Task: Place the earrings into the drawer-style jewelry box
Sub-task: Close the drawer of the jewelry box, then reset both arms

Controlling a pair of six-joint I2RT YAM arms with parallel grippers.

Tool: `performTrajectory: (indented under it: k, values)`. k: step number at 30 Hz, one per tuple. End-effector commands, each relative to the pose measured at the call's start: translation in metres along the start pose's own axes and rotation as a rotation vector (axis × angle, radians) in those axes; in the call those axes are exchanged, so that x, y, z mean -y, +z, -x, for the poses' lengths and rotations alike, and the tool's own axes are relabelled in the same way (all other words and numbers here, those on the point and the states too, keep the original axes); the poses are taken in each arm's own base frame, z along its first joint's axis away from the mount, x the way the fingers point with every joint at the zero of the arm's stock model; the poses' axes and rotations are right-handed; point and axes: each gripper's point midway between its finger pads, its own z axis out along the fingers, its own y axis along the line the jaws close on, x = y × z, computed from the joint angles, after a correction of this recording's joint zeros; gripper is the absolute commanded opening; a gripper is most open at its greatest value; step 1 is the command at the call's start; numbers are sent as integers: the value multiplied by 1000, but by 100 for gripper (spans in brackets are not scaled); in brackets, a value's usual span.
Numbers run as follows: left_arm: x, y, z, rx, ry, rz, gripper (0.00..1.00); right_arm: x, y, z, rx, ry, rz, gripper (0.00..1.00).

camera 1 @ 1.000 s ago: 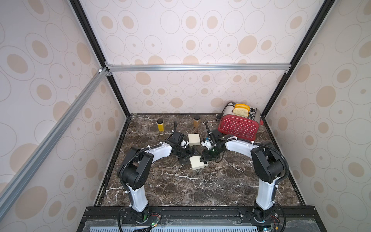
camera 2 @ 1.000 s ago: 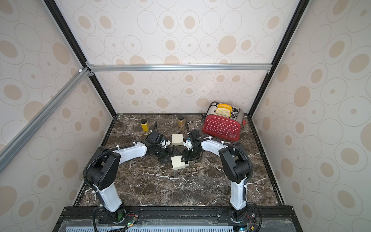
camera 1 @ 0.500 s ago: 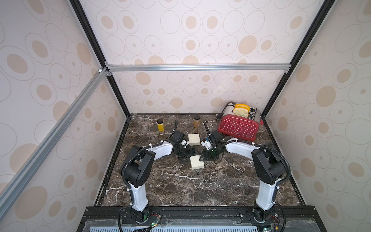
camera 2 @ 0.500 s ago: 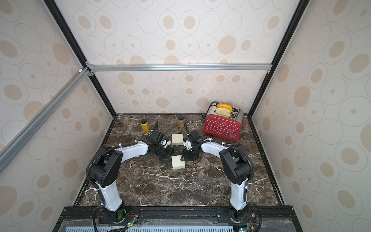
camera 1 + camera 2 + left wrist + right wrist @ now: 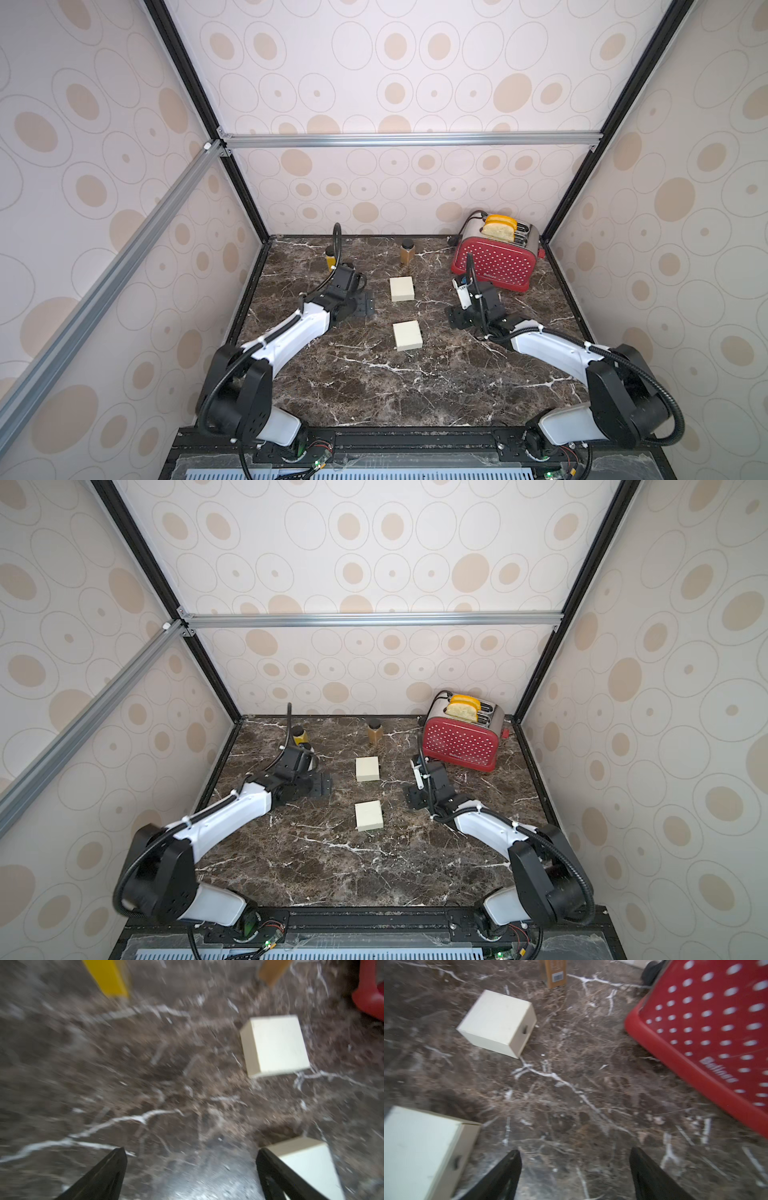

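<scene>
- Left pincer: wide open, empty, low over desk.
- Right pincer: wide open, empty.
- Near jewelry box: closed, between both pincers.
- Far jewelry box: closed, just ahead of both pincers.

Count taken across both top views and both wrist views. Cream drawer-style boxes: 2, the far box and the near box. Dark pull notches seen in the right wrist view: 2, one per box, the far notch and the near notch. Small jars: 2, the yellow jar and the brown jar. Red toaster: 1. Slices standing in it: 2, the pale slice and the orange slice. Arms: 2, the left arm and the right arm. Grippers: 2, the left gripper and the right gripper, with 2 black fingers each. Marble tabletop: 1. Aluminium rails: 2, the back rail and the side rail.
</scene>
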Motion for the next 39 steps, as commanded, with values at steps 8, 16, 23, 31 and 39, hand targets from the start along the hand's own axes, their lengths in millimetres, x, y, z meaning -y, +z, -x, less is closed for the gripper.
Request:
performTrajectory:
  k: [8, 16, 23, 31, 39]
  values:
    - [-87, 23, -11, 185, 291, 220, 99, 121, -38, 9, 185, -61, -576, 83]
    - [-93, 47, -1, 305, 242, 158, 99, 139, -48, -49, 217, -2, -602, 83]
    - [-123, 51, 0, 351, 106, 139, 99, 171, -21, -54, 244, 81, -603, 91]
    - [-145, 61, -11, 384, -7, 142, 99, 193, 2, -74, 144, 210, -530, 100]
    - [-146, 62, -10, 381, -8, 147, 99, 192, 6, -74, 135, 211, -517, 100]
